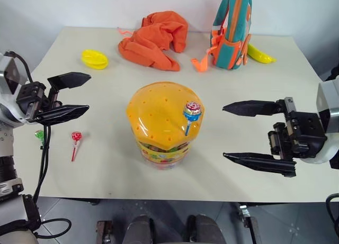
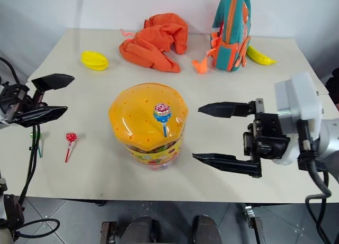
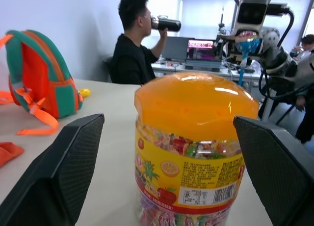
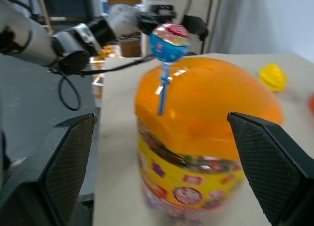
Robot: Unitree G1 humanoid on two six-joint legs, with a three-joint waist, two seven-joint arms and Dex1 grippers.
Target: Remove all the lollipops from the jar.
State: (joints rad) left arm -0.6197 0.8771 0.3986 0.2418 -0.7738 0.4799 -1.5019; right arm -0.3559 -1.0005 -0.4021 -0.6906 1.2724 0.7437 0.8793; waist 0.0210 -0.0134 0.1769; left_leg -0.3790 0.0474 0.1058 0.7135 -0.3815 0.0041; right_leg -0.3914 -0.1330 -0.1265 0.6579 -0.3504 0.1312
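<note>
Lollipops number three: a blue-stick lollipop (image 1: 192, 114) with a pink-swirl wrapper stands upright in a hole of the orange domed lid (image 1: 159, 114), on its right side; a red-stick lollipop (image 1: 76, 140) and a green-stick lollipop (image 1: 40, 135) lie on the cream table (image 1: 106, 170) to the left. The squat clear plastic jar (image 1: 161, 154) with its colourful label sits mid-table. Left gripper (image 1: 74, 96) and right gripper (image 1: 241, 133) flank it, jaws spread wide, empty.

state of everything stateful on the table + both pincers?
jar: upright, orange lid on
blue-stick lollipop: standing in a lid hole
red-stick lollipop: out, lying on the table
green-stick lollipop: out, on the table
left pincer: open, empty
right pincer: open, empty
backpack: upright
orange cloth: crumpled
</note>
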